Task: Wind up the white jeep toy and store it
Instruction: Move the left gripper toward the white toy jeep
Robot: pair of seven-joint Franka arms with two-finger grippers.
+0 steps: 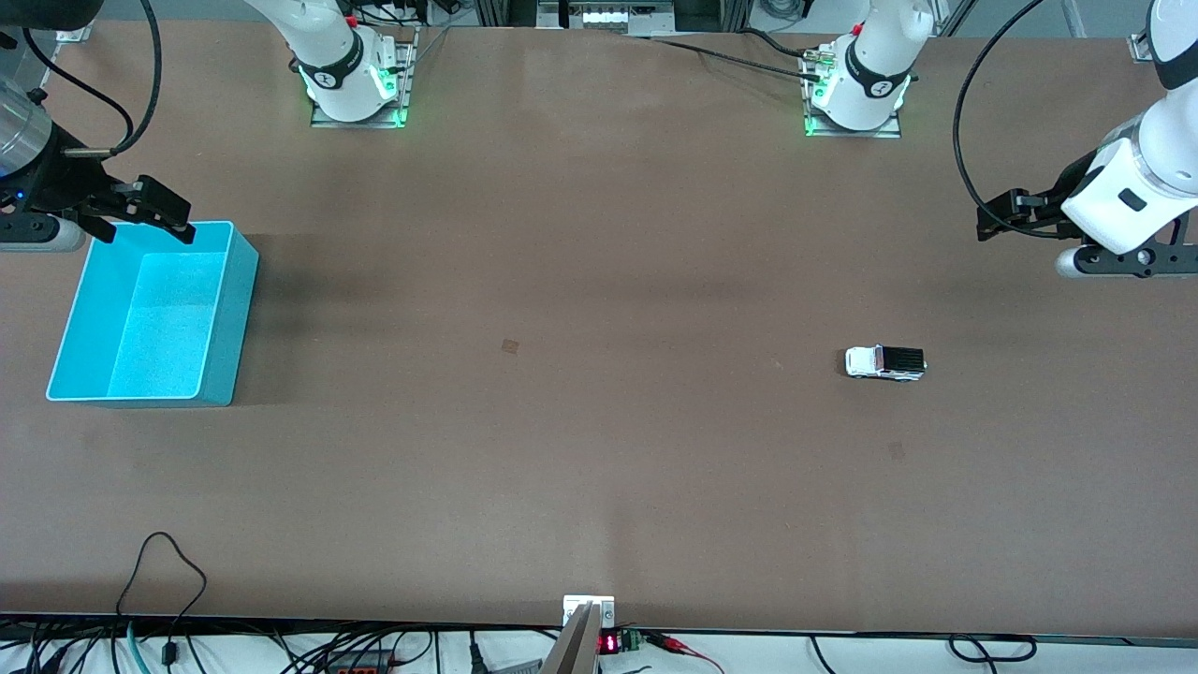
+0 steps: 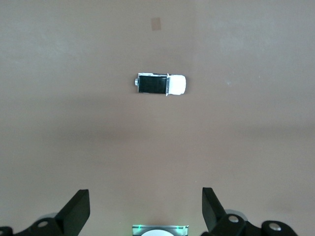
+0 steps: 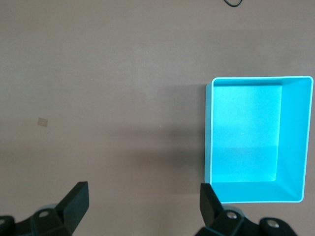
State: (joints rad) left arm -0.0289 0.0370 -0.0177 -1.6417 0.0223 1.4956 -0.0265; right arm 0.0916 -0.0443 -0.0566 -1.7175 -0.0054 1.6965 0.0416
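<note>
The white jeep toy (image 1: 884, 362), with a black ribbed rear panel, stands on its wheels on the brown table toward the left arm's end; it also shows in the left wrist view (image 2: 161, 84). My left gripper (image 1: 994, 225) hangs open and empty above the table at that end, apart from the jeep; its fingers show wide apart in the left wrist view (image 2: 146, 196). The turquoise bin (image 1: 225, 309) stands empty at the right arm's end. My right gripper (image 1: 145, 223) hangs open and empty over the bin's rim nearest the robots; in the right wrist view (image 3: 144, 189) the bin (image 3: 246, 128) lies beside it.
Two small tape marks (image 1: 510, 345) (image 1: 896, 450) lie on the table. The arm bases (image 1: 356, 89) (image 1: 856, 94) stand along the table's edge farthest from the front camera. Cables (image 1: 168, 580) and a mount (image 1: 588, 618) sit at the edge nearest to it.
</note>
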